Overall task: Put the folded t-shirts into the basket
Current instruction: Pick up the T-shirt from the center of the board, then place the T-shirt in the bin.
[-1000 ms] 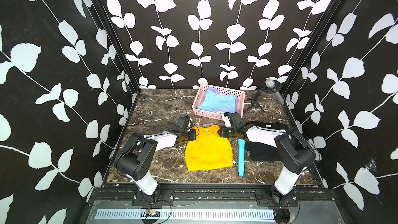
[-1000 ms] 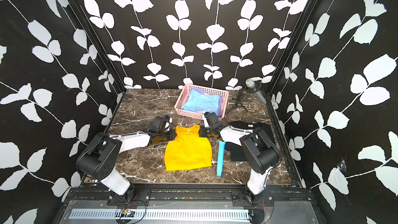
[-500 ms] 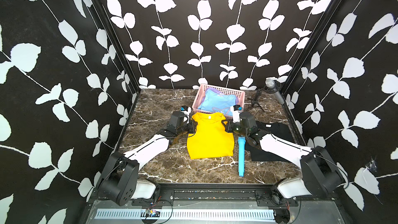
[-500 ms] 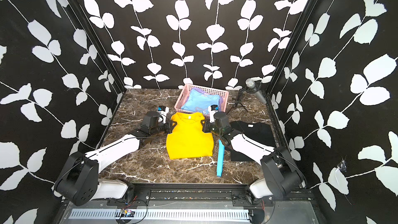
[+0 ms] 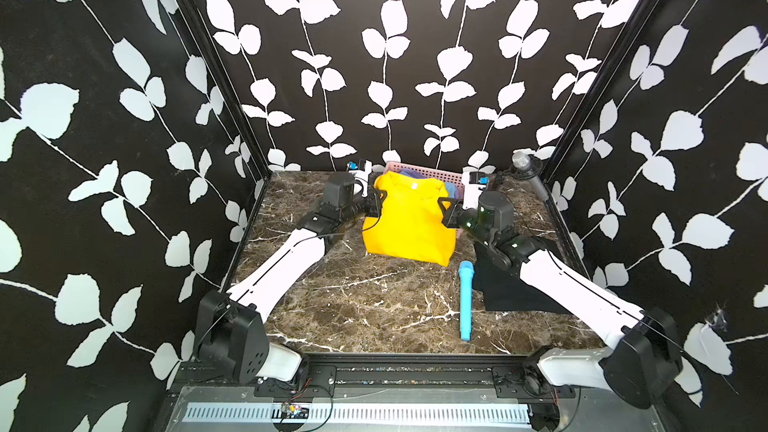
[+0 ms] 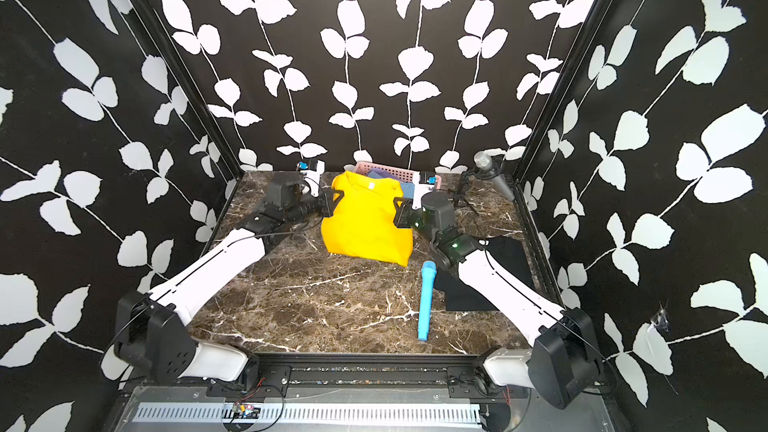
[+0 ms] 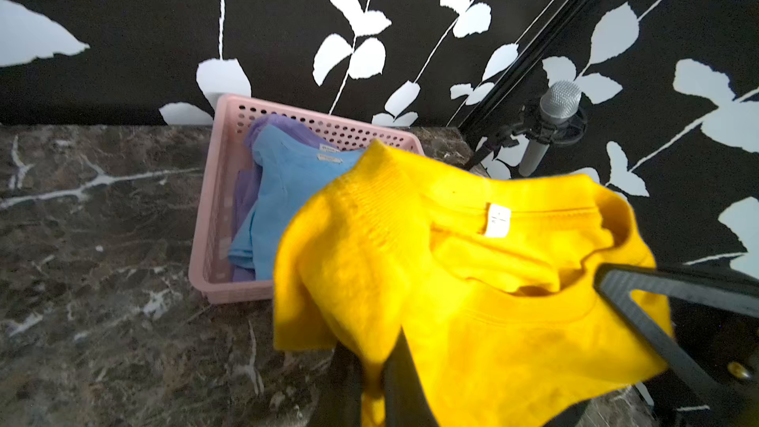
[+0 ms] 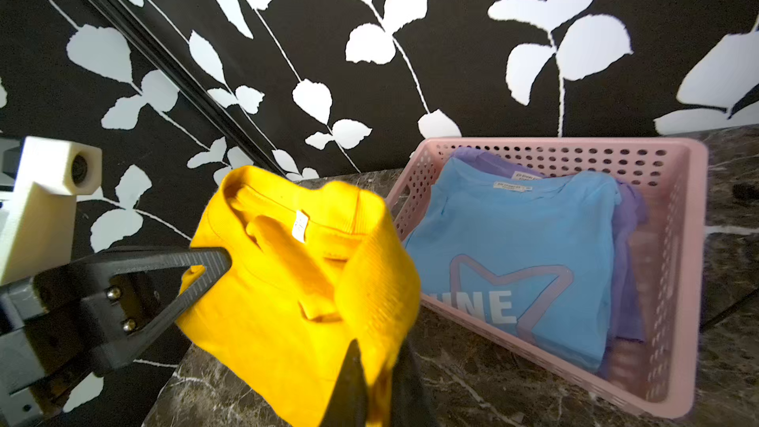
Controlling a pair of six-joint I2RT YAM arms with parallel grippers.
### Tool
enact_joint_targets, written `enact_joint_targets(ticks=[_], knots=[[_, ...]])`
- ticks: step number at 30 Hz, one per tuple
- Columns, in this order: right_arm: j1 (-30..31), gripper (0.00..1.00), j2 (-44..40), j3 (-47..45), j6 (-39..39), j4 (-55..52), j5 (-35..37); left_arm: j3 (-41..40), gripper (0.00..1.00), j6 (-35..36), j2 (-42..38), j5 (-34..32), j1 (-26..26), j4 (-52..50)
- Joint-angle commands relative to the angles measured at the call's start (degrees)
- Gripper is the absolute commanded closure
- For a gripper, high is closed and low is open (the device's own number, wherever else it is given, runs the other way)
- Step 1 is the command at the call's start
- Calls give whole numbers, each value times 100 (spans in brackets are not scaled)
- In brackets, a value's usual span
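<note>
In both top views the yellow t-shirt (image 5: 409, 222) (image 6: 365, 222) hangs lifted between the two arms, just in front of the basket (image 5: 440, 175) (image 6: 390, 169) at the back of the counter (image 5: 365, 305). The left pincer (image 5: 376, 204) is clamped on its left shoulder and the right pincer (image 5: 444, 211) on its right shoulder. The collar is uppermost and towards the back wall, the hem lowest and towards the front, so its long axis runs collar to hem, sloping down from the basket. Whether the hem touches the counter I cannot tell. The black t-shirt (image 5: 505, 292) lies flat on the right side, partly under the right arm. Just beside it lies the toy microphone (image 5: 465, 301), lengthwise front to back, head rearward. A grey microphone (image 5: 525, 168) stands in the back right corner.

The left wrist view shows the left pincer (image 7: 376, 367) closed on yellow cloth – the collar label faces the camera. Beyond it, in the basket (image 7: 213, 215), the light blue t-shirt (image 7: 287, 195) lies on the lilac t-shirt (image 7: 271, 125).

The right wrist view shows the right pincer (image 8: 378, 379) pinching the other shoulder, with the left pincer (image 8: 197, 273) opposite. The light blue t-shirt (image 8: 525, 240) lies flat in the basket (image 8: 694, 240), collar towards the far wall, print upward.
</note>
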Motion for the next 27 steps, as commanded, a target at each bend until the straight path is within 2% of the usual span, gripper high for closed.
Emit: enact_joint_targets(ticks=[1, 15, 20, 27], knots=[[-45, 100, 272, 412, 11, -224, 477, 734, 100, 271, 393, 87, 77, -479], [-973, 100, 2188, 1906, 456, -288, 125, 4066, 100, 495, 3145, 401, 295, -1724], [-1224, 100, 2867, 2438, 332, -401, 13, 5073, 100, 684, 4071, 263, 356, -1909], [-1457, 100, 3765, 3227, 23, -598, -13, 6032, 100, 1136, 5124, 85, 410, -1762]])
